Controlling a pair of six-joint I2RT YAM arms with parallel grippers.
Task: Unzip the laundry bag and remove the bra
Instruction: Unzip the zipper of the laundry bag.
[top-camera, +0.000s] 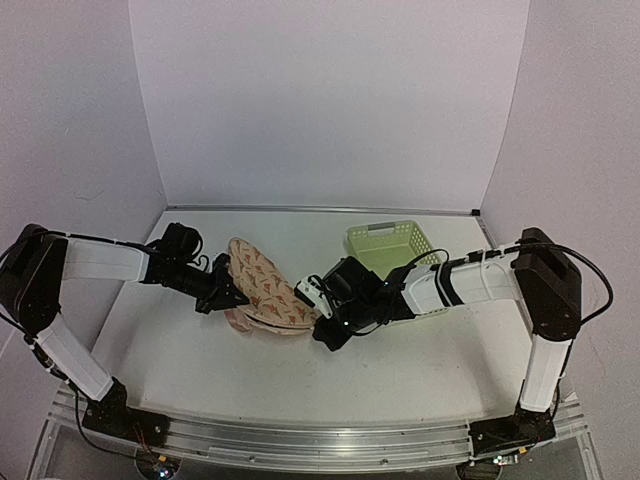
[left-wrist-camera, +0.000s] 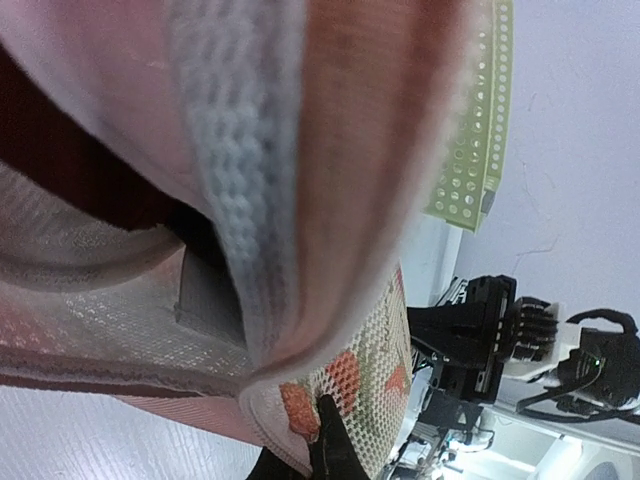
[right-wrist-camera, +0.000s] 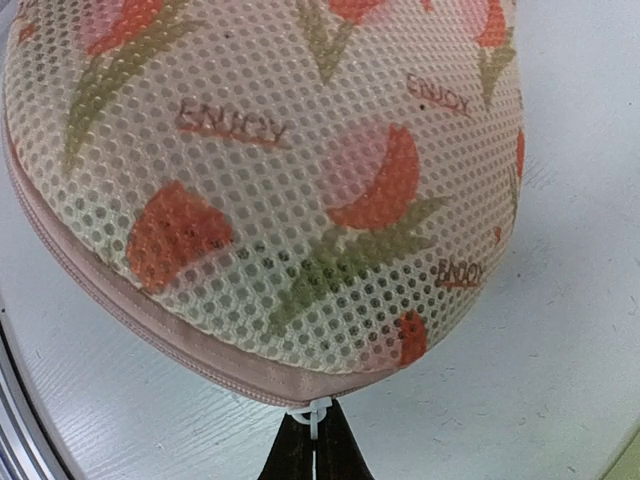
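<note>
**A:** White table (top-camera: 400, 370), plain white walls. What has each tool got?

**B:** The right gripper (right-wrist-camera: 315, 455) is clamped tight on the zipper pull (right-wrist-camera: 312, 412), right at its fingertips. The laundry bag (right-wrist-camera: 270, 180) domes up directly ahead of it. The left gripper (left-wrist-camera: 325, 445) is pinched closed on the bag's mesh rim at the opposite end.

**A:** Why both ends?

**B:** My read: the left anchors the fabric so the zip runs instead of dragging the whole bag.

**A:** Bra?

**B:** Inside the bag. The left wrist view looks into a gap in the seam, and the dark maroon bra (left-wrist-camera: 60, 170) sits deep in there, above the left fingertips and off to one side. The seam facing the right gripper looks closed, so I'd call it partly unzipped.

**A:** Green basket (top-camera: 395, 250)?

**B:** Behind the right wrist, apart from the bag. Nothing visible in it, but the arm hides its near part.
</note>
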